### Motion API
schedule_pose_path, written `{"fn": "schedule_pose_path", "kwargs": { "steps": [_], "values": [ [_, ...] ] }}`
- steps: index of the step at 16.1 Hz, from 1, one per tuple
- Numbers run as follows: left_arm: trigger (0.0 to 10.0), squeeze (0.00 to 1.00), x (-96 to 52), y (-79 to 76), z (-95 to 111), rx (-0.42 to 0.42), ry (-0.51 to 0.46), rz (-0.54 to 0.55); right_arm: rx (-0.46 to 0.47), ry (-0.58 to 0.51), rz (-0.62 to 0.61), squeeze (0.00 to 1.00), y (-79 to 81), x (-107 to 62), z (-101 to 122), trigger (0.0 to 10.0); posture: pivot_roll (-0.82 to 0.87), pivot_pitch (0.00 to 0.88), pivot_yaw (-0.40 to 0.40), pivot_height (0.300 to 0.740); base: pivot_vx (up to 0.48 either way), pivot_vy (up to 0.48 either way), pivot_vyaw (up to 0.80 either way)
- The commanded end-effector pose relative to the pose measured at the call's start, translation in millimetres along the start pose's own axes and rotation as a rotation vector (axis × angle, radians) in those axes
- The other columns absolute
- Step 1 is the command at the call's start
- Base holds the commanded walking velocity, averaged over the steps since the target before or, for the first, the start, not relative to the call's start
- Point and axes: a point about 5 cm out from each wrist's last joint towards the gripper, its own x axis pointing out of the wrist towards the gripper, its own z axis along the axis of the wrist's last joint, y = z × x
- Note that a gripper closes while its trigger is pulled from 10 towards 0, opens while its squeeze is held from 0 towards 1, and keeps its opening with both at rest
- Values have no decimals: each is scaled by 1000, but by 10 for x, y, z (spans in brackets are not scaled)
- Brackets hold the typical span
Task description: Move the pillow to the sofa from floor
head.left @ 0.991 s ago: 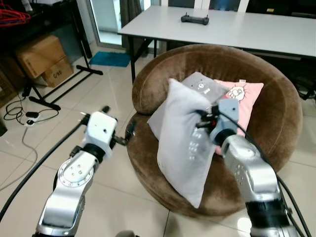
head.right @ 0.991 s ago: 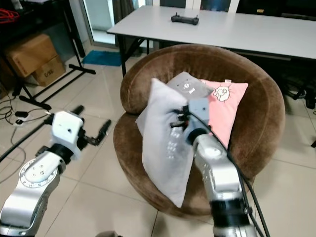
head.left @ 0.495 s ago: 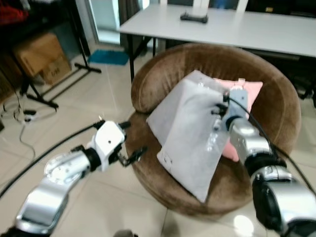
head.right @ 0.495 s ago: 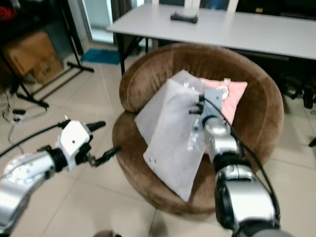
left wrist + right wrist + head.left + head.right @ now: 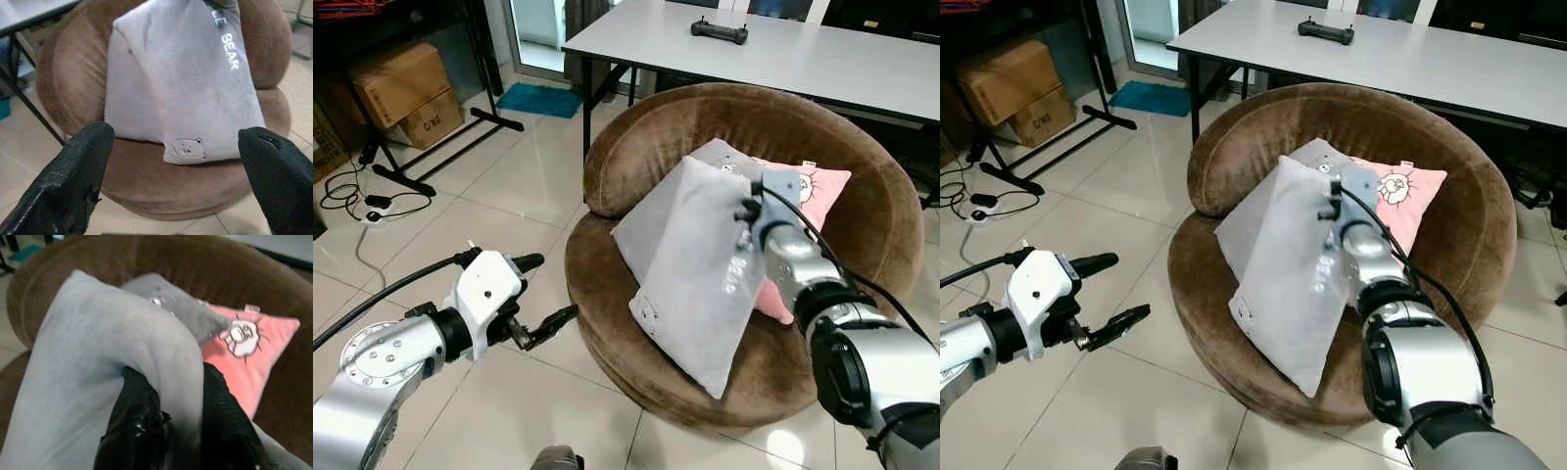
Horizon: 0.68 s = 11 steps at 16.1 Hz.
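A light grey pillow [image 5: 695,284] printed with a small bear leans on the seat of the round brown sofa [image 5: 646,147], its lower corner resting inside the front rim. My right gripper [image 5: 749,211] is shut on the pillow's upper edge, and the cloth is bunched between the black fingers [image 5: 137,431]. My left gripper [image 5: 548,291] hovers open over the tiled floor, left of the sofa and apart from it, pointing at the pillow [image 5: 186,83]. A pink pillow [image 5: 818,191] and a second grey pillow [image 5: 720,157] rest against the sofa back.
Behind the sofa stands a white table [image 5: 822,59] with a black controller [image 5: 720,32] on it. Cardboard boxes [image 5: 401,88], a black stand's legs [image 5: 440,147] and loose cables [image 5: 362,206] lie at the left. A blue mat [image 5: 533,98] lies by the doorway.
The right gripper has carried the pillow forward and tipped it back onto the sofa seat. The left arm has dropped lower and drawn back to the left. The camera has shifted slightly.
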Motion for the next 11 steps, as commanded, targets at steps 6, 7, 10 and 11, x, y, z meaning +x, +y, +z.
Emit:
{"fn": "schedule_pose_path", "kwargs": {
  "steps": [6, 7, 10, 11],
  "values": [
    [10000, 0, 195, 249, 72, 34, -53, 90, -16, -186, -95, 1000, -262, 29, 454, 10000, 262, 0, 28, 740, 0, 0, 0],
    [10000, 0, 219, 271, 69, 36, -56, 101, -7, -193, -85, 1000, -265, 29, 471, 10000, 258, 0, 32, 740, 0, 0, 0],
    [10000, 0, 331, 312, 59, 8, -89, 186, 134, -253, -58, 1000, -350, 16, 542, 10000, 221, 0, 31, 740, 0, 0, 0],
    [10000, 0, 350, 300, -1, -58, -91, 290, 166, -256, -26, 1000, -352, 7, 484, 10000, 196, 0, 25, 740, 0, 0, 0]
  ]
}}
